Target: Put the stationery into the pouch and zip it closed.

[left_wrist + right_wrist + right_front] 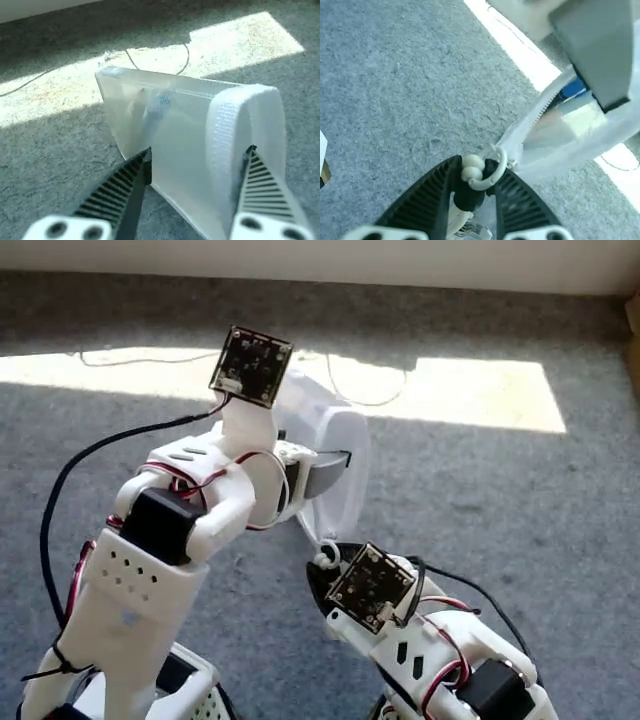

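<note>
Bracing the pouch (pixel 170 135) upright on the carpet (pixel 520 510) at the edge of the sunlit strip (pixel 470 390), the left gripper (pixel 197 152) clamps its strapped end (stationery (pixel 160 105) already inside), so the right gripper (pixel 476 170), pinched on the zip pull (pixel 470 170), can likely draw it closed.

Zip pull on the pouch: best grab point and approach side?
Pinch the zip pull at its beaded ring, coming from the pouch end, in line with the zipper teeth. The ring sticks out past that end, so fingers can close across it. The right tool grips it so; the left tool holds the pouch.
</note>
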Motion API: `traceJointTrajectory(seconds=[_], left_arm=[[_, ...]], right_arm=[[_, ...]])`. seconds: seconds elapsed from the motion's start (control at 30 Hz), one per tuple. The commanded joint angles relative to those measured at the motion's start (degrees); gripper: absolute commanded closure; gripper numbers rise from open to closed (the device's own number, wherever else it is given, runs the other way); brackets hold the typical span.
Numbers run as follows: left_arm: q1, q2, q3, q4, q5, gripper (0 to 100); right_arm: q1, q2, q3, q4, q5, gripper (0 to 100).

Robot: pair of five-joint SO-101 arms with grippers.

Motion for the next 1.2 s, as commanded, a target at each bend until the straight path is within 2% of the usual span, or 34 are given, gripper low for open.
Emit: traceJointTrajectory(seconds=[0.0, 0.1, 0.5, 0.73, 0.93, 1.17], left_arm=[[3.4, -1.0, -0.4, -1.1, -1.8, 72], [4.4, -1.0, -0.3, -0.9, -4.5, 72], [2.0, -1.1, -0.9, -0.6, -4.7, 72], [2.0, -4.1, -3.2, 5.2, -8.4, 72], [-5.2, -9.7, -2.8, 7.6, -8.8, 72], [-7.3, -13.1, 0.9, 9.8, -17.5, 72]], right_arm=[[-0.6, -0.7, -0.2, 0.2, -0.5, 99.1], [-0.6, -0.7, -0.2, 0.4, -0.5, 99.1], [-0.3, -0.7, -0.2, 0.9, -0.5, 99.1], [0.0, -0.7, -0.6, 0.9, -0.5, 99.1], [5.7, -0.7, -0.8, 0.9, -0.7, 99.1], [6.7, -0.7, -0.9, 0.9, -3.1, 99.1]])
